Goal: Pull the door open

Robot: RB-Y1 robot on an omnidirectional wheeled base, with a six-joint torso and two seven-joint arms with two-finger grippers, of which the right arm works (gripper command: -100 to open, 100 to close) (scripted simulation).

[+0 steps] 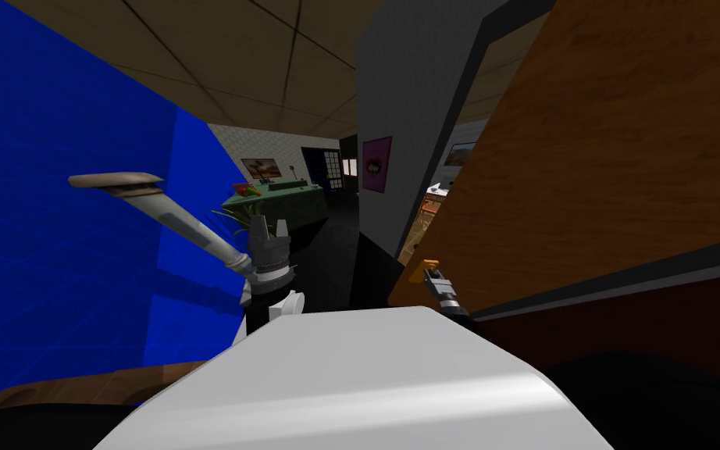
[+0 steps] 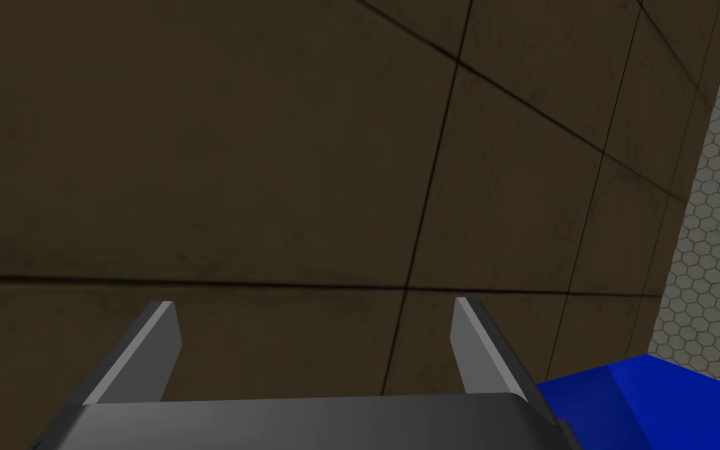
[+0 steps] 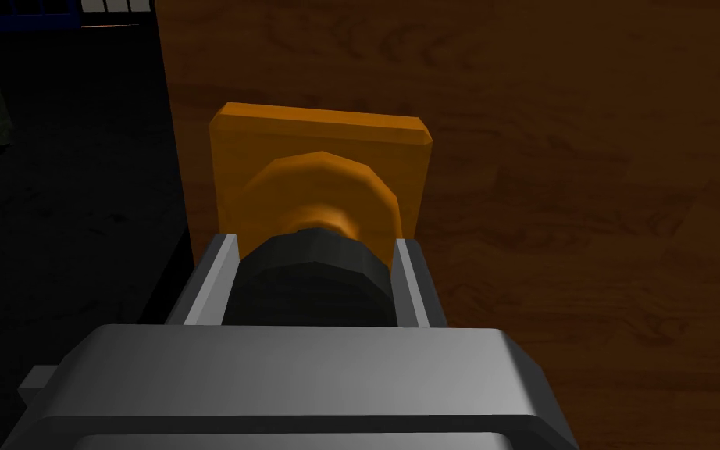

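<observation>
Pinching the dark round knob point(image 3: 308, 285), the right gripper's point(image 3: 317, 248) fingers press its sides, an orange plate point(image 3: 311, 148) just beyond their tips. The wooden door point(image 3: 585, 195) looks stiff and heavy; its free edge runs beside the fingers, open room past it. The left gripper's point(image 2: 313, 306) fingers stand spread, idle.

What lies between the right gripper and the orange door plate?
In the right wrist view, a dark knob, clamped by the right gripper, stands out from the orange plate on the door.

Door point(image 1: 600, 156) blocks right, blue wall point(image 1: 54, 234) left.
</observation>
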